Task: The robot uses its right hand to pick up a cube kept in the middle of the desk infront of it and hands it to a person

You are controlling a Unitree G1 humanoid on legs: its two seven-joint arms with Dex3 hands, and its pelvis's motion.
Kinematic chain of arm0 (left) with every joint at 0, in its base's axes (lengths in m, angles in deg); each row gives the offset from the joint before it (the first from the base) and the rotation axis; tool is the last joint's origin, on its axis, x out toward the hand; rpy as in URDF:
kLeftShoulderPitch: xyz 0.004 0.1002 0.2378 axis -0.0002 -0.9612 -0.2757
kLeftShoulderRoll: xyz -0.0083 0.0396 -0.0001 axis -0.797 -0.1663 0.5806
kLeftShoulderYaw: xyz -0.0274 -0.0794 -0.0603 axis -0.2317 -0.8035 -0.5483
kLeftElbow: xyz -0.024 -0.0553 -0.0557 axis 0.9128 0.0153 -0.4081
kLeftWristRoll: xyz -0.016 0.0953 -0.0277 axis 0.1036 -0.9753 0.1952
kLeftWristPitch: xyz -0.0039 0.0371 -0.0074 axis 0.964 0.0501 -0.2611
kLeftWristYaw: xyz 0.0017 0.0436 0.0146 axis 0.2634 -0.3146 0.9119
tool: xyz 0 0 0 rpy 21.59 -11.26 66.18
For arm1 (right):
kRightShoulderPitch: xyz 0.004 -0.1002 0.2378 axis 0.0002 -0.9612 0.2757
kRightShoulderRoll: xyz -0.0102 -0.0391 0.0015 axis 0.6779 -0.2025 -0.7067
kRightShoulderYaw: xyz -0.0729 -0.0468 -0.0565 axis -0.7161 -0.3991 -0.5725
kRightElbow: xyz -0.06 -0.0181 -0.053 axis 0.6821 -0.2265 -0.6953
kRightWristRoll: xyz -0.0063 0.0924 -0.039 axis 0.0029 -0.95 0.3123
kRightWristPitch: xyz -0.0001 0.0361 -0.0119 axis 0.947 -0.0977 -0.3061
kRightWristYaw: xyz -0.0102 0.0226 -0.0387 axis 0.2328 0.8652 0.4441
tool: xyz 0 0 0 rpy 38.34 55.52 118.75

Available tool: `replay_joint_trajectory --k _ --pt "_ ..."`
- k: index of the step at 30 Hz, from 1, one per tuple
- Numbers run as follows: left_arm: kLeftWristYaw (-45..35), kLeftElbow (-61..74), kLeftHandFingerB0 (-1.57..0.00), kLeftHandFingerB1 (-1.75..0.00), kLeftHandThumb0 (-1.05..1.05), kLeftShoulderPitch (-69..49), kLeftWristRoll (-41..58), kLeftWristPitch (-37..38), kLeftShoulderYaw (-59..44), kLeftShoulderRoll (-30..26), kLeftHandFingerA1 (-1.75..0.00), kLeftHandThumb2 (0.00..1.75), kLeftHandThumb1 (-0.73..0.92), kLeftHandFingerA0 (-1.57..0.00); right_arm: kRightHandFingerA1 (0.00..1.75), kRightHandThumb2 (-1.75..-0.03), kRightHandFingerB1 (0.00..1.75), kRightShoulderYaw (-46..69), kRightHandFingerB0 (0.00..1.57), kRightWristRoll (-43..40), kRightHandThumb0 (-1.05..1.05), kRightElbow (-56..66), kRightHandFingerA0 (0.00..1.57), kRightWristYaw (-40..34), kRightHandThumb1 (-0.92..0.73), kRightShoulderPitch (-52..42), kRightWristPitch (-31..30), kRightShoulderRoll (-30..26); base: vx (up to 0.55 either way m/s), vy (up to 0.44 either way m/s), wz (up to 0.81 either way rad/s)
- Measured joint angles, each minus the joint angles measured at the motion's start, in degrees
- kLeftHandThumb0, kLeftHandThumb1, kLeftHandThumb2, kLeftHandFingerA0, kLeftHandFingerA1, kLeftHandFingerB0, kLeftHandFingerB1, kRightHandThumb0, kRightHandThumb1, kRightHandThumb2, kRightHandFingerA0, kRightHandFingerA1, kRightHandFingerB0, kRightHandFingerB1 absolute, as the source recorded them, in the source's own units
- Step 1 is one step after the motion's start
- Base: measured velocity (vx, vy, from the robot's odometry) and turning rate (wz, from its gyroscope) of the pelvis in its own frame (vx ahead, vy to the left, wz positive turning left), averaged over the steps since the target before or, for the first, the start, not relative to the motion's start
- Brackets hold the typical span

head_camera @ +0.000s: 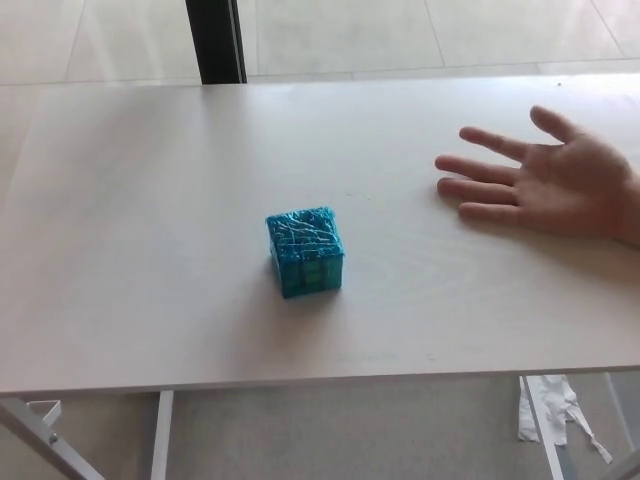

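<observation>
Person's hand (560, 185) palm-up, fingers spread, resting on desk (150, 220), well apart from blue cube (305, 250), robot hands out of view

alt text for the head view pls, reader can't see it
A small blue cube wrapped in shiny crinkled film sits mid-way on a pale wooden desk. A person's open hand rests palm-up at the right edge, apart from it. No robot hand shows.
</observation>
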Motion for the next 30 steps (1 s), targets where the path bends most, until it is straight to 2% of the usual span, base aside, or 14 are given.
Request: replay_joint_trajectory --k 2,7,8,9,10,11,13,16,21,22,23,27,28,30 --pt "0.1 -0.2 -0.32 -0.36 -0.64 0.1 0.4 -0.1 -1.3 0.0 -0.51 0.63 0.75 -0.53 1.23 -0.72 1.09 1.0 0.49 -0.3 -1.05 0.7 0.68 -0.1 -0.68 4.0 -0.3 -0.3 0.0 0.0 0.0" --pt "0.1 0.4 -0.28 -0.5 -0.68 2.2 1.3 -0.1 -4.2 -0.3 -0.61 0.96 0.62 -0.48 0.95 -1.07 0.72 3.4 0.21 -1.5 -1.05 6.8 0.45 -0.2 -0.54 15.9 -1.0 -1.2 0.0 0.0 0.0" --pt "0.1 0.5 -0.31 -0.5 -0.69 2.5 1.5 -0.1 -4.8 -0.4 -0.6 0.95 0.55 -0.48 0.82 -0.62 0.57 3.9 0.23 -1.9 -0.97 8.8 0.41 -0.3 -0.71 18.5 -1.2 -1.3 0.0 0.0 0.0" --pt "0.1 0.5 -0.36 -0.37 -0.65 2.7 1.8 -0.1 -5.4 -0.5 -0.51 0.62 0.72 -0.53 0.69 -0.96 0.56 4.3 0.22 -2.1 -1.01 10.8 0.36 -0.3 -0.6 20.9 -1.6 -1.4 0.0 0.0 0.0" --pt "0.1 0.5 -0.27 -0.51 -0.66 2.8 2.0 -0.1 -5.8 -0.6 -0.62 0.94 0.56 -0.47 0.62 -0.6 0.46 4.5 0.24 -2.2 -0.89 12.3 0.36 -0.4 -0.67 22.6 -1.8 -1.4 0.0 0.0 0.0" --pt "0.1 0.6 -0.35 -0.37 -0.67 3.0 2.2 -0.1 -6.4 -0.6 -0.49 0.62 0.71 -0.53 0.57 -0.6 0.39 4.7 0.26 -2.3 -0.85 14.4 0.36 -0.5 -0.64 24.9 -2.1 -1.5 0.01 -0.018 0.09" --pt "0.1 0.6 -0.31 -0.5 -0.7 3.1 2.5 -0.1 -7.3 -0.7 -0.6 0.95 0.58 -0.48 0.5 -0.59 0.35 4.8 0.29 -2.5 -0.77 18.0 0.34 -0.6 -0.62 28.4 -2.8 -1.5 0.0 -0.01 0.03" --pt "0.1 0.6 -0.36 -0.36 -0.66 3.4 2.9 -0.1 -8.5 -0.7 -0.48 0.61 0.71 -0.53 0.47 -0.59 0.3 4.7 0.3 -2.9 -0.68 24.2 0.32 -0.5 -0.6 33.6 -4.2 -1.5 0.0 0.0 0.0" --pt "0.1 0.6 -0.33 -0.51 -0.7 3.9 3.3 -0.1 -10.1 -0.7 -0.61 0.94 0.57 -0.48 0.55 -0.87 0.43 4.2 0.2 -3.8 -0.71 33.5 0.29 -0.4 -0.48 39.8 -6.9 -1.4 0.0 0.0 0.0" --pt "0.1 0.6 -0.33 -0.51 -0.72 4.0 3.5 -0.1 -10.5 -0.7 -0.61 0.94 0.57 -0.48 0.49 -0.59 0.3 4.0 0.28 -4.0 -0.67 35.4 0.36 -0.3 -0.61 40.9 -7.5 -1.3 0.0 0.0 0.0" --pt "0.1 0.6 -0.37 -0.38 -0.65 4.0 3.6 -0.1 -11.0 -0.7 -0.52 0.61 0.7 -0.55 0.47 -0.59 0.3 3.6 0.3 -4.1 -0.69 37.1 0.4 -0.3 -0.59 42.0 -8.1 -1.2 0.0 0.0 0.0" --pt "0.0 0.6 -0.25 -0.5 -0.66 4.6 4.3 -0.1 -12.4 -0.7 -0.61 0.95 0.57 -0.46 0.53 -0.6 0.32 0.1 0.32 -4.6 -0.77 44.3 0.48 0.3 -0.61 47.9 -11.2 0.6 0.0 0.0 0.0" --pt "0.0 0.6 -0.35 -0.39 -0.66 4.8 4.5 -0.1 -12.8 -0.7 -0.53 0.61 0.71 -0.52 0.57 -0.6 0.32 -1.3 0.31 -4.5 -0.7 45.7 0.52 0.6 -0.6 49.5 -12.0 1.1 0.0 0.0 0.0" --pt "0.0 0.6 -0.31 -0.52 -0.69 5.1 4.8 -0.1 -13.5 -0.7 -0.63 0.95 0.57 -0.47 0.57 -0.59 0.32 -4.3 0.31 -4.3 -0.69 48.1 0.4 1.1 -0.6 52.4 -13.5 2.3 0.0 0.0 0.0"
